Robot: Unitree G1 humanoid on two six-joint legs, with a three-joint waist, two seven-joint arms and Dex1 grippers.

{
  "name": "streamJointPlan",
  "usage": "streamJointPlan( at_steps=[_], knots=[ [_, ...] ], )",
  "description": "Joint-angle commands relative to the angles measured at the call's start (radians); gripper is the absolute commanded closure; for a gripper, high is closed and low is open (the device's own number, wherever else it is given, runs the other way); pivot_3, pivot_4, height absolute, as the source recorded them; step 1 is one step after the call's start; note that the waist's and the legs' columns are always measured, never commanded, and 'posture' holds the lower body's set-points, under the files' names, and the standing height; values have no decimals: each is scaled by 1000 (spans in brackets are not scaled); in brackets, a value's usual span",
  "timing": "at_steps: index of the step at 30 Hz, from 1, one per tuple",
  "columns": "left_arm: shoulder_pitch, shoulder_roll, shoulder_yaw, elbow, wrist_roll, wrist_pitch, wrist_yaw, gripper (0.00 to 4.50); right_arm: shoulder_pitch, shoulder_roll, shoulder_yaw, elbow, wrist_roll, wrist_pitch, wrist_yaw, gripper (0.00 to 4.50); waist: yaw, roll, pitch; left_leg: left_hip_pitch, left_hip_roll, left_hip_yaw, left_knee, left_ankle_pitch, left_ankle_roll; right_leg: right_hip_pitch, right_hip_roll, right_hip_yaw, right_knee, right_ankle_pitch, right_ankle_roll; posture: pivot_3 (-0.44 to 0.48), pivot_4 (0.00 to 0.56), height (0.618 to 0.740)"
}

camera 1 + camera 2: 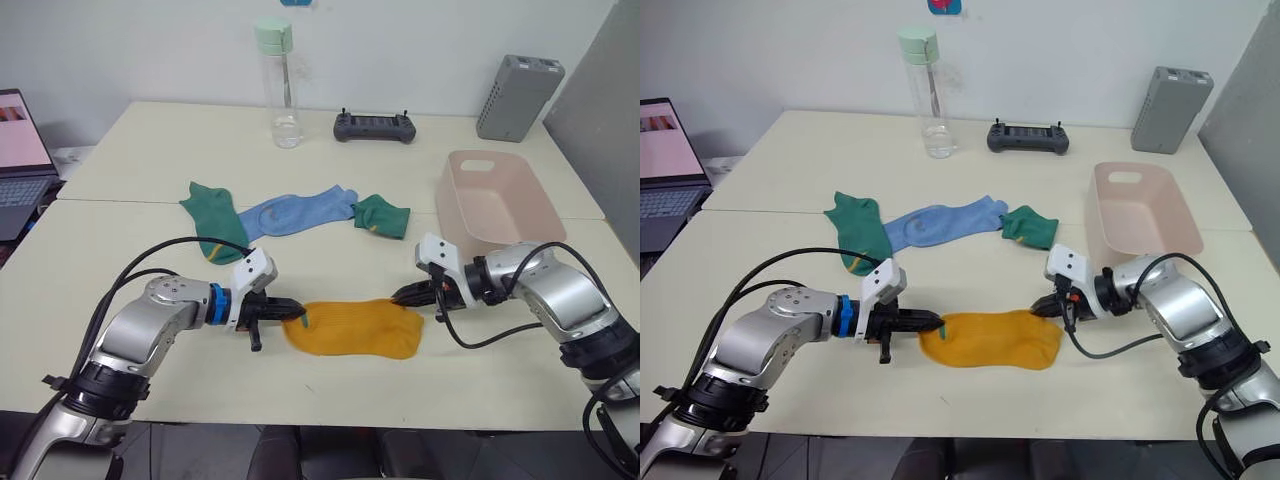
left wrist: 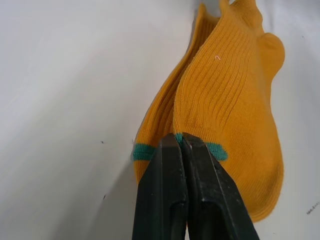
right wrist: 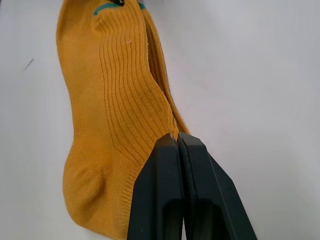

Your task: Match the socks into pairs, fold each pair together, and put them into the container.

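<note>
Two mustard-yellow socks (image 1: 355, 328) lie stacked as one pair near the table's front edge. My left gripper (image 1: 298, 312) is shut on their left end, at the teal cuff band (image 2: 215, 150). My right gripper (image 1: 398, 295) is shut on the right end of the same pair. Farther back a light blue sock (image 1: 295, 213) lies between a dark green sock (image 1: 213, 215) on its left and another dark green sock (image 1: 381, 215) on its right. The pale pink container (image 1: 493, 200) stands at the right, with nothing showing inside.
At the back stand a clear bottle with a green cap (image 1: 279, 85), a black handheld controller (image 1: 374, 126) and a grey ribbed box (image 1: 518, 96). A laptop (image 1: 20, 160) sits off the table's left edge.
</note>
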State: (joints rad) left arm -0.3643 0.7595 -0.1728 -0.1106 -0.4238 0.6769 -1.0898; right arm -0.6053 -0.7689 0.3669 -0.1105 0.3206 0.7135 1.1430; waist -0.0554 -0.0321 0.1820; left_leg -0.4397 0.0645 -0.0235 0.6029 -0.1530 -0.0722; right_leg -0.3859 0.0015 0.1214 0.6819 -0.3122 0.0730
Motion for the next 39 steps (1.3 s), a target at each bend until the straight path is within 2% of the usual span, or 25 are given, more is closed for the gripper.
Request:
streamJointPlan(
  at_steps=[1,26,27,28,32,34,37,39],
  knots=[
    [-15,-7,-8,-4,19,-6,7,4473,-17,-4,-5,-3,-21,-18,21,4500,0,0,0,0,0,0,0,0,0,0,0,0,0,0,0,0,150,740],
    [-33,-47,-14,43,84,-65,9,4473,-11,49,-11,65,-99,-83,12,4500,0,0,0,0,0,0,1,0,0,0,0,0,0,0,0,0,150,740],
    [-33,-49,-15,40,81,-61,7,4494,-10,54,-21,70,-98,-93,7,4281,0,0,0,0,0,0,1,0,0,0,0,0,0,0,0,0,150,740],
    [-34,-50,-14,40,81,-59,7,4296,-13,58,-33,72,-93,-94,5,4025,0,0,0,0,0,0,1,0,0,0,0,0,0,0,0,0,150,740],
    [-32,-40,12,36,72,-61,6,3259,-20,75,-100,62,-71,-86,-33,2762,0,0,0,0,0,0,1,0,0,0,0,0,0,0,0,0,150,740],
    [-41,-38,54,39,72,-129,9,2665,-26,85,-166,44,-43,-66,-68,2097,0,0,0,0,0,0,1,0,0,1,0,0,0,0,0,0,150,740],
    [-55,-46,117,8,45,-230,-7,2665,-6,91,-233,-30,11,-53,-81,2097,1,0,0,0,0,0,1,0,0,1,0,0,0,3,-4,0,150,740],
    [-49,-42,114,-28,47,-301,-44,2665,39,103,-235,-108,36,-110,-61,2097,2,0,0,0,0,0,1,0,0,1,0,0,0,3,-4,0,150,740]
  ],
)
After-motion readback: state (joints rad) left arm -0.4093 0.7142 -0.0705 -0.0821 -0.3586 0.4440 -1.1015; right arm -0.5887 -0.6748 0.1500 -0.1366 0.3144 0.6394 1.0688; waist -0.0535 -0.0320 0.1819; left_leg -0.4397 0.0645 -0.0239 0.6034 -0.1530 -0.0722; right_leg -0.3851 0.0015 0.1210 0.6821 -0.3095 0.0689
